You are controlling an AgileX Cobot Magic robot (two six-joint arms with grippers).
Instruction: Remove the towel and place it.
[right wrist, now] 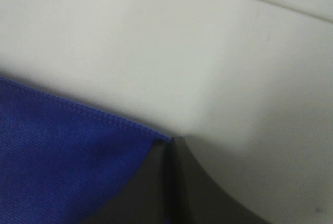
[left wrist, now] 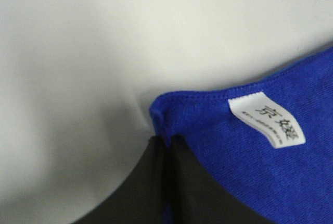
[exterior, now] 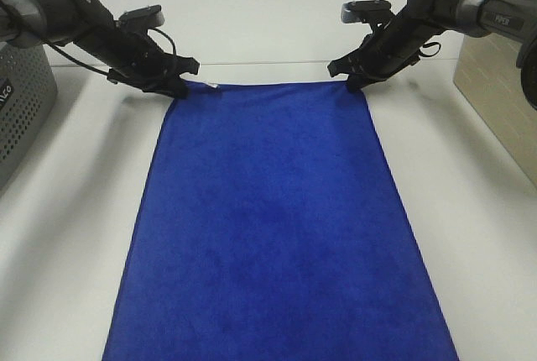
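Note:
The royal-blue towel [exterior: 277, 227] lies spread flat on the white table, running from the far middle to the near edge of the exterior view. Its white tag [left wrist: 266, 118] sits at the far left corner. My left gripper [exterior: 180, 88] is shut on that far left corner; in the left wrist view the two dark fingers [left wrist: 151, 182] pinch the hem. My right gripper [exterior: 357, 82] is shut on the far right corner, with the towel's [right wrist: 62, 166] stitched edge clamped between its fingers [right wrist: 177, 182].
A grey perforated basket [exterior: 21, 109] stands at the left edge of the table. A beige box [exterior: 495, 84] stands at the right edge. White table [exterior: 75, 235] shows on both sides of the towel.

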